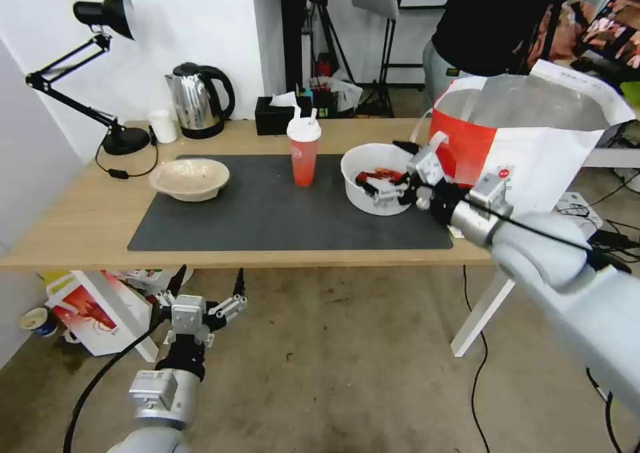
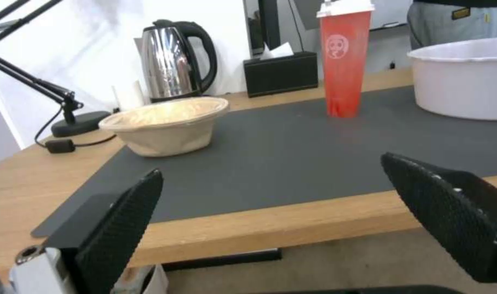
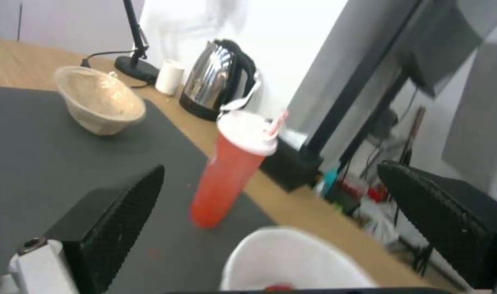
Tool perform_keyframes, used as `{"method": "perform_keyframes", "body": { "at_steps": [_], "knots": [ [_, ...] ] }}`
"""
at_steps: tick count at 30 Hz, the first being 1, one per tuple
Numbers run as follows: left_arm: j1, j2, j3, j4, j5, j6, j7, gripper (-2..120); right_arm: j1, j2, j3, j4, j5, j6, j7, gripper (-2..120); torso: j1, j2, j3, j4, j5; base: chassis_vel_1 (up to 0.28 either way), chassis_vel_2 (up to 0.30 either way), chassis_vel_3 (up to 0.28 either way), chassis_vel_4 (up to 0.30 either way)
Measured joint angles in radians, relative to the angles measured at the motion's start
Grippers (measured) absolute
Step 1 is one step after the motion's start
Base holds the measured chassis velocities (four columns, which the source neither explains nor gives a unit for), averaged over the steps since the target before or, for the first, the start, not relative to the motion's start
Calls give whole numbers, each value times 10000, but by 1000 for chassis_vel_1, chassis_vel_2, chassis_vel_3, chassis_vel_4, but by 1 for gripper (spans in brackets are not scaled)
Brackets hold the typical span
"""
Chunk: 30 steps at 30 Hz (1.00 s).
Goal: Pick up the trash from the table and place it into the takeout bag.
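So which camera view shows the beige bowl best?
The left wrist view: the beige bowl is near, whole, side-on on the dark mat. The head view shows it whole but farther, from above; the right wrist view shows it tilted and far.

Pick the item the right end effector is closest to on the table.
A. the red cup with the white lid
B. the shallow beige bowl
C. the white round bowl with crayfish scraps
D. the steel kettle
C: in the head view the right end effector, fingers open, sits at the rim of the white round bowl, while the red cup and beige bowl stand farther along the mat.
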Motion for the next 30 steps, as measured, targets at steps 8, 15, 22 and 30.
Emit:
{"method": "perform_keyframes", "body": {
  "at_steps": [8, 15, 22, 30],
  "knots": [
    [2, 0, -2, 1, 0, 1, -2, 100, 1417, -13, -539, -953, -347, 556, -697, 100, 2, -1, 2, 1, -1, 0, 0, 0, 0],
    [0, 0, 0, 0, 0, 0, 0, 100, 1986, -16, -975, -1498, -345, 896, -1236, 100, -2, -1, 1, -5, 11, 0, 0, 0, 0],
    [1, 0, 0, 1, 0, 0, 1, 100, 3769, -24, -2169, -3014, -301, 1675, -2484, 100, -3, 0, -1, -4, -6, 0, 0, 0, 0],
    [0, 1, -1, 1, 0, 0, 0, 100, 5717, -23, -3908, -5026, -90, 2791, -4377, 100, -2, -1, 1, -3, -1, 0, 0, 0, 0]
  ]
}}
